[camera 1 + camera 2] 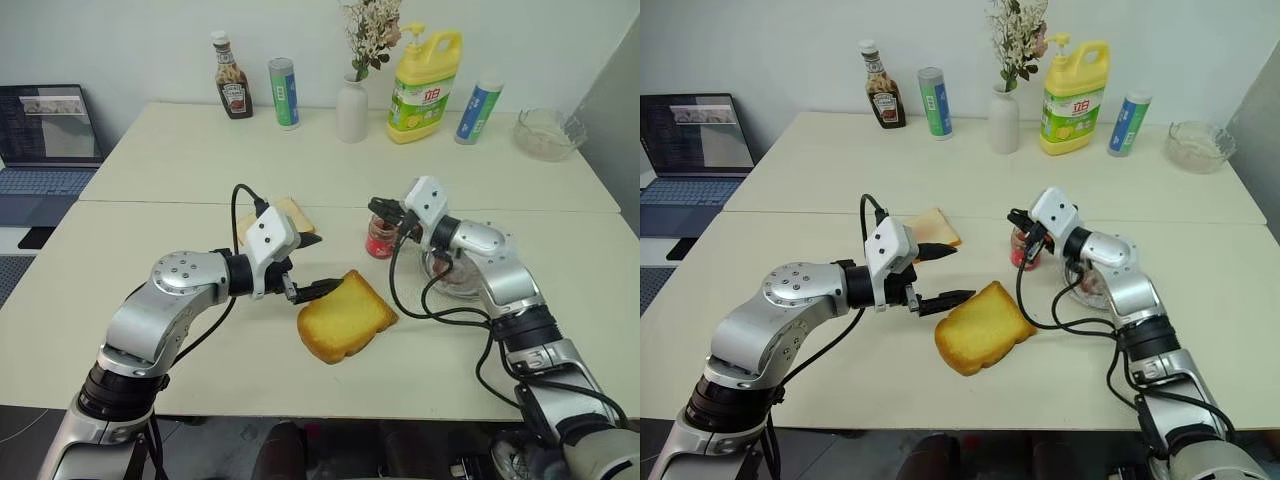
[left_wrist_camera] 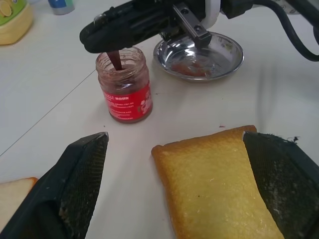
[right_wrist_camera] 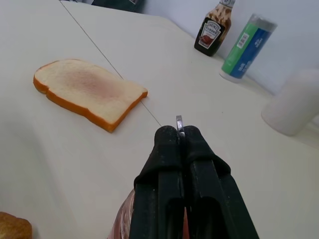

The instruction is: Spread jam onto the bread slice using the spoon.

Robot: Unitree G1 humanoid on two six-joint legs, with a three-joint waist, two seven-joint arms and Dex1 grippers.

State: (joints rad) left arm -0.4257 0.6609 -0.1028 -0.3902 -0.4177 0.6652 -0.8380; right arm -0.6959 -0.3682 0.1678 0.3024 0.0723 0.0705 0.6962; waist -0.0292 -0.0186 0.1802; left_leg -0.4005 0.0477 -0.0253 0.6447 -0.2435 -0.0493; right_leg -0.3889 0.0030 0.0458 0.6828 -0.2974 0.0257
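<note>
Even, soft light falls from above on the pale surface (image 1: 200,160), bright without harsh patches. Shadows are faint and short: a thin dark rim lies under the bread slice (image 1: 345,317) at the frame's centre, and a soft grey one beneath the thinner slice (image 3: 87,92) at centre left. A small glint sits on the steel dish (image 2: 199,55) at the upper middle. In the right wrist view the white vase (image 3: 294,102) at the right edge is out of focus, and the black fingers (image 3: 164,194) at the bottom are slightly soft. The head views are sharp, with little bending at the edges.
</note>
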